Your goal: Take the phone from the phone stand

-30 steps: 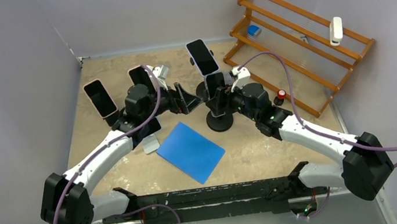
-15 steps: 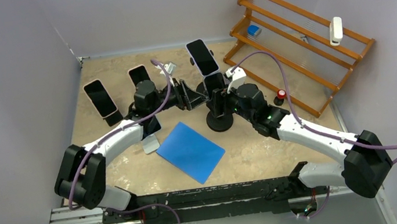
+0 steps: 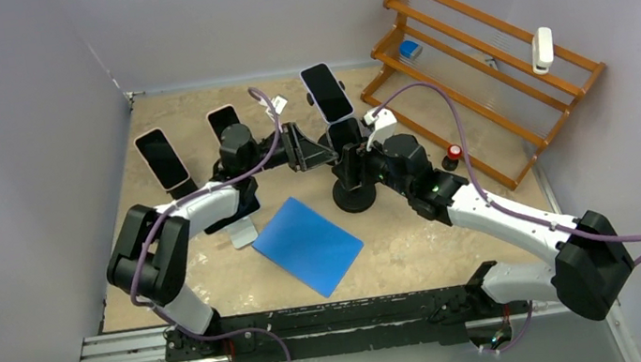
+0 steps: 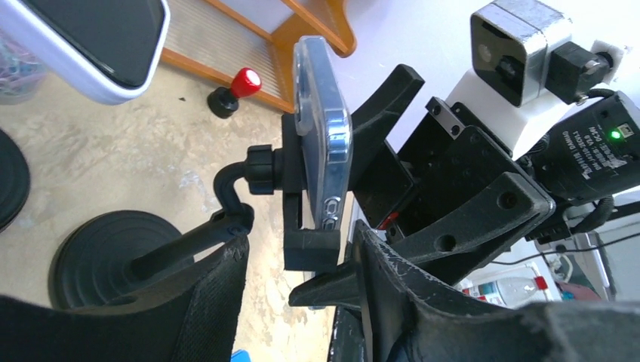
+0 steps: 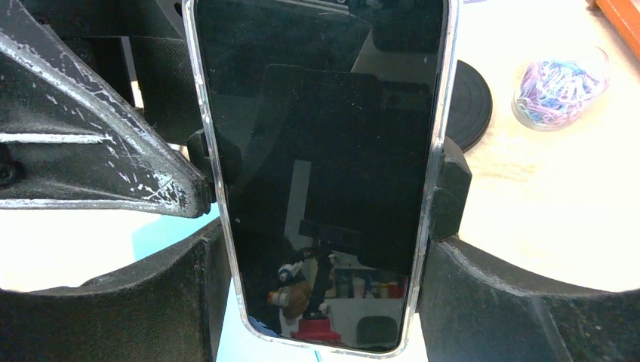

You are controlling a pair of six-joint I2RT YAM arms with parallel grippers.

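My right gripper (image 5: 324,249) pinched the phone (image 5: 324,136) by its edges while my left gripper (image 4: 302,245), half spread, straddled the phone stand (image 4: 113,256) unclamped, so pulling could have tipped it.

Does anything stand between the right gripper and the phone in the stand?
Nothing visible does. The right gripper has the phone between its jaws, which lie against its edges. The stand's side clamps hold those edges too, and the left gripper is close beside it.

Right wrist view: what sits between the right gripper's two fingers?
The phone, face-on in a clear case, held by the phone stand's side clamps. The right gripper's fingers flank its lower edges in the right wrist view; contact unclear.
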